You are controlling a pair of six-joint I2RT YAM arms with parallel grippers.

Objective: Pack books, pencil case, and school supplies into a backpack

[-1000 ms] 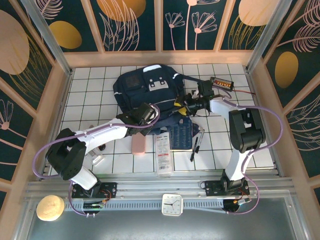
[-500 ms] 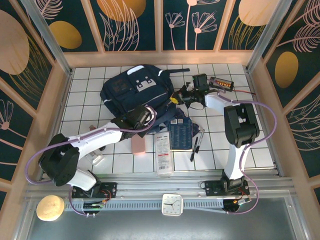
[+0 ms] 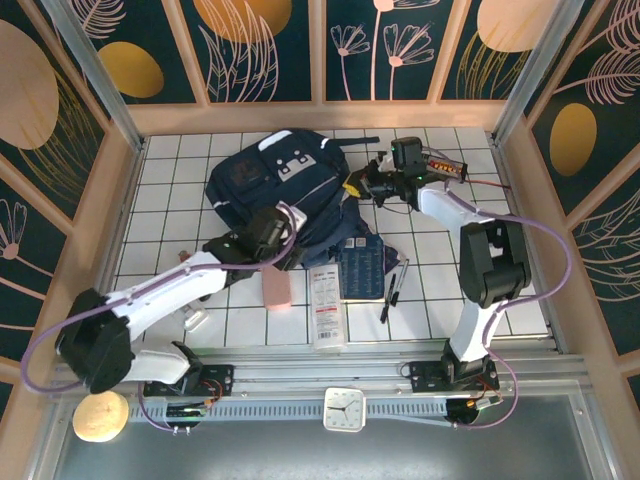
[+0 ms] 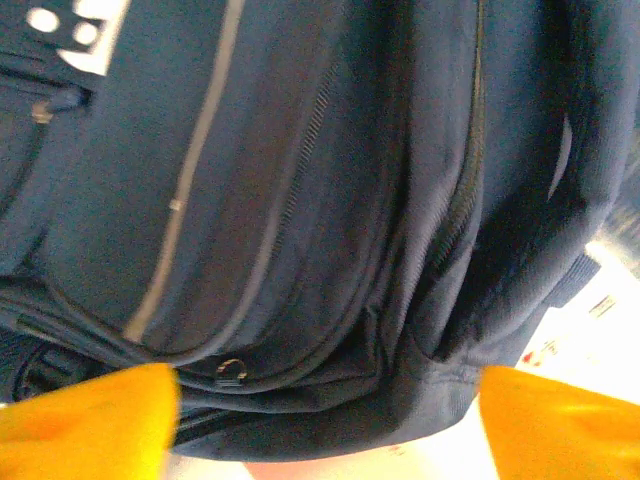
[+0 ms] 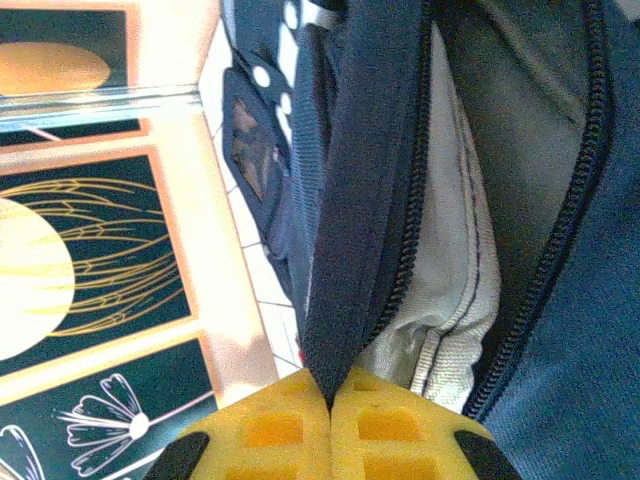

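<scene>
Right hand (image 5: 330, 392): closed, pinching the zip-edged navy lip of the backpack (image 3: 265, 180), with pale lining just beside the grip.
Left hand (image 4: 330, 425): spread wide, holding nothing, with the backpack's striped side panel directly ahead of it.
Pencil case (image 3: 277, 290): pink, on the desk (image 3: 170, 200), just on the near side of my left hand.
White booklet (image 3: 326, 305): beside the case.
Navy book (image 3: 362, 268), two pens (image 3: 393, 285): on the desk, well to the near side of my right hand.
</scene>
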